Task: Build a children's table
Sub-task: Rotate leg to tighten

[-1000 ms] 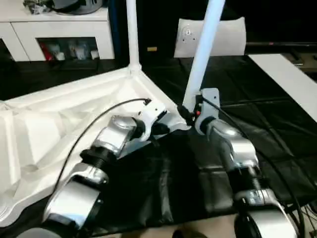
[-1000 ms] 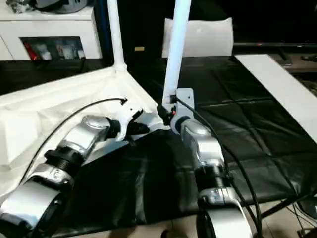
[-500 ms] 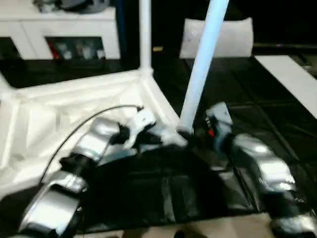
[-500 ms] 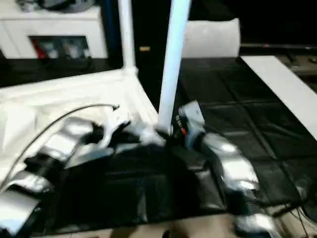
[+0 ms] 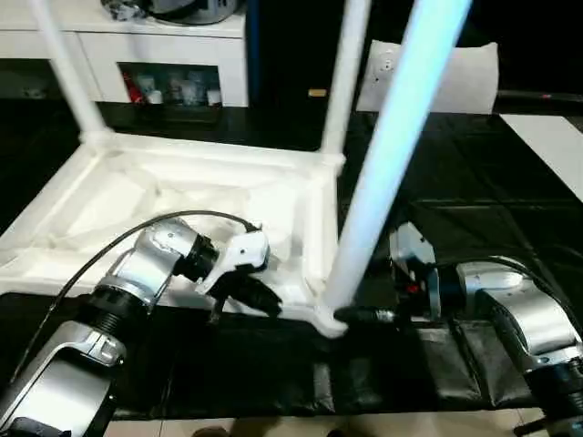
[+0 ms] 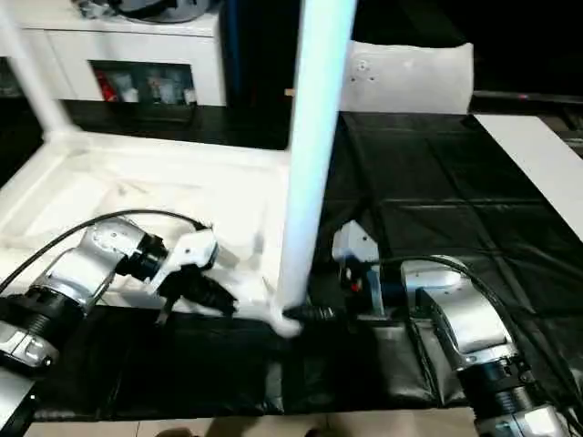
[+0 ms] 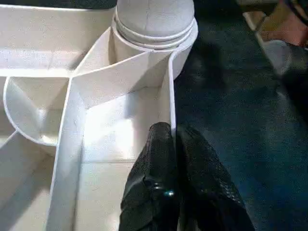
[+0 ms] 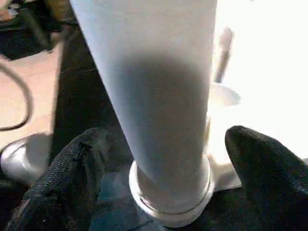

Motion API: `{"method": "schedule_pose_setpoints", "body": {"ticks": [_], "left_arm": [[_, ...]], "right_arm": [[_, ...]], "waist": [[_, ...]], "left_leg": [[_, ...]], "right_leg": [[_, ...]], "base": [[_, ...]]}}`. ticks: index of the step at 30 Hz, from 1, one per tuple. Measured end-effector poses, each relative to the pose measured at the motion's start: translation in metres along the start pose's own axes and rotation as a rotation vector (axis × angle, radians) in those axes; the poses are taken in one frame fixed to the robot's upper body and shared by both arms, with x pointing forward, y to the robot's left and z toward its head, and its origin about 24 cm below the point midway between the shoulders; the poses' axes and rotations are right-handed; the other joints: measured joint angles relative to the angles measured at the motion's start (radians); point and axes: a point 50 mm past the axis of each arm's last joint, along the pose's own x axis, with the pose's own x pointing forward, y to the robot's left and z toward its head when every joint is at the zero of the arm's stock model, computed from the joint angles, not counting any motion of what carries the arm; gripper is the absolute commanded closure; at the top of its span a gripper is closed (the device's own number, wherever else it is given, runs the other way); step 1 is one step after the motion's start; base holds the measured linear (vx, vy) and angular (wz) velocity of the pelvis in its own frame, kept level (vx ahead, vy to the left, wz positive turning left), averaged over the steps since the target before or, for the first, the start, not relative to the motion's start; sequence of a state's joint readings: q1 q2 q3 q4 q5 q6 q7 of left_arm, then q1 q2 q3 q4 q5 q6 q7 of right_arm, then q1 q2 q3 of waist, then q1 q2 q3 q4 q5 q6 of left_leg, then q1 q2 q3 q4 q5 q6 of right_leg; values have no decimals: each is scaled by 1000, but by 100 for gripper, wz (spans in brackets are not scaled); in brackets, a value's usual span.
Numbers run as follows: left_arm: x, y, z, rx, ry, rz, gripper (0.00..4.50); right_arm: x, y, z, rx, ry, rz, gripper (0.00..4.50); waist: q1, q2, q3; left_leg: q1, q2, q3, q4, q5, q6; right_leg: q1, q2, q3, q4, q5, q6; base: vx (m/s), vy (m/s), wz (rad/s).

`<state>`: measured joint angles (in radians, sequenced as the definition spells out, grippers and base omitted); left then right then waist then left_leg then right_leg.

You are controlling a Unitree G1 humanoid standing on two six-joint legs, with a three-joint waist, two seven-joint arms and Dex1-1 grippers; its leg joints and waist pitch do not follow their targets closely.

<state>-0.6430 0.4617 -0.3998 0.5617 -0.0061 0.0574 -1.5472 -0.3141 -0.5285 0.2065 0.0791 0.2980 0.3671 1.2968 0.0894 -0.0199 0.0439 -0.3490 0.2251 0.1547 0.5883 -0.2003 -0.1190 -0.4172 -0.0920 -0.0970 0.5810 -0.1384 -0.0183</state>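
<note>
Lying upside down: the children's table (image 5: 173, 196), ribbed underside up, on the black-covered work surface (image 5: 455, 191) in front of you
Legs: three stand upright in corner sockets; you see the near leg (image 5: 383, 173), a far leg (image 5: 342, 77) and another far leg (image 5: 64, 73)
Left gripper (image 7: 174, 144): clamped on the tabletop's thin side wall near the near corner, one finger on each face of the wall
Right gripper (image 8: 159, 159): spread wide, black fingers (image 8: 72, 168) either side of the near leg's base, not touching it as far as you can tell
Near socket (image 8: 168, 207): leg seated in it, ringed collar showing
Surface: black cover, creased into squares, running to the near edge
Room: white cabinet (image 5: 155, 55) with cluttered shelves behind; white panel (image 5: 437, 77) leaning at the back; pale board (image 5: 551, 146) on your right
</note>
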Motion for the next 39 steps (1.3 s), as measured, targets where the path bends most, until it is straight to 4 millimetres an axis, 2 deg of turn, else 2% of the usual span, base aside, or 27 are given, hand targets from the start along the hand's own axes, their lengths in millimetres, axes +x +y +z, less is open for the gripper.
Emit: {"method": "schedule_pose_setpoints", "body": {"ticks": [10,11,15,17,25,30,35,39], "left_arm": [[-2,-5,2,44,36,-51,450],[-1,-6,2,47,37,-54,450],[0,-7,4,55,37,-60,450],[0,-7,3,55,36,-65,450],[1,-7,4,36,19,-64,450],[-2,2,1,-57,2,96,450],[7,19,5,-169,-32,310,450],[26,38,17,-288,-99,500,450]], "right_arm": [[4,6,-3,21,18,93,150],[4,6,-3,20,18,96,170],[5,6,-2,28,13,106,195],[5,6,-2,34,12,113,223],[7,7,-2,51,-7,105,250],[13,-3,-3,72,-61,-90,252],[23,-26,-2,153,-112,-423,256],[33,-51,7,243,-134,-715,258]], "waist": [[0,0,0],[0,0,0],[0,0,0],[0,0,0],[0,0,0],[-9,0,0],[-58,-1,0],[-77,-1,0]], "left_leg": [[0,0,0,2,0,0],[0,0,0,2,0,0],[0,0,0,3,0,0],[0,0,0,3,0,0],[1,0,0,3,0,0],[2,0,0,4,1,-2],[2,0,0,8,2,-3],[-1,0,0,10,2,-3]], "right_leg": [[0,0,0,3,-2,3],[0,0,0,3,-2,3],[0,0,0,3,-2,3],[0,0,0,3,-2,3],[0,0,0,4,-2,3],[-1,0,1,8,-3,5],[-2,0,1,10,-3,5],[-5,0,1,11,-3,5]], "base": [[0,0,0],[0,0,0],[0,0,0],[0,0,0],[0,0,0],[0,0,0],[0,0,0],[0,0,0]]}}
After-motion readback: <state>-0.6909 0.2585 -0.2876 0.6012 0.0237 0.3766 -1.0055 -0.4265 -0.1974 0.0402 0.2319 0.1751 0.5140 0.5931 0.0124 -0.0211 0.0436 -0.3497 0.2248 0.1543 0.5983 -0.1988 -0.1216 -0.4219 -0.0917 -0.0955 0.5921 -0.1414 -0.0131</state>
